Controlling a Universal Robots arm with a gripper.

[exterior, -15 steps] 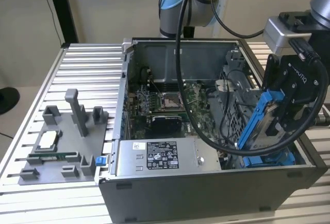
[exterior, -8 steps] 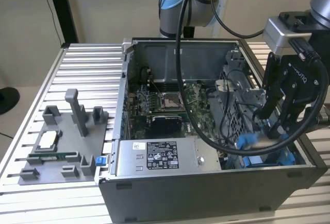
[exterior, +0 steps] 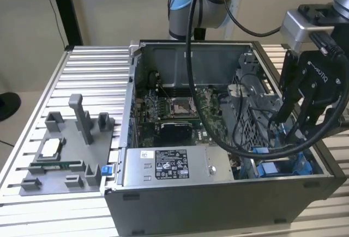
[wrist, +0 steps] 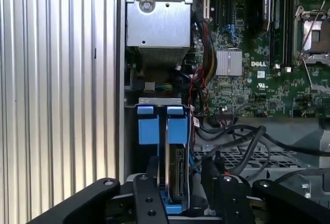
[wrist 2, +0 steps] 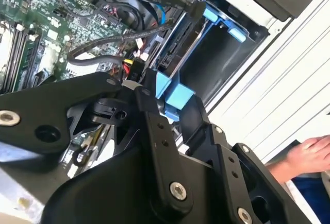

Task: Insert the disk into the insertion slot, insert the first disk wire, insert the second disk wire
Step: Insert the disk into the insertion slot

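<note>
Not gripping disk (wrist: 177, 177); gripper fingers open above blue carrier end. Disk edge-on, entering slot (wrist: 148, 128) between blue rails; depth can't tell. Slot at case (exterior: 218, 204) corner, exterior view's right. Cables (wrist: 242, 136) just beside, motherboard (wrist: 258, 80) beyond. Hand (wrist 2: 309, 154) outside case.

The gripper (wrist 2: 172, 100) is black. The disk (wrist: 178, 177) shows a dark grey edge inside a bright blue carrier; the insertion slot (wrist 2: 216, 69) is dark grey with bright blue rails. The motherboard (wrist: 258, 87) is green, the power-supply box (exterior: 136, 169) silver-grey with a white label. The bench (exterior: 92, 68) is silver, ribbed in parallel lines.
</note>
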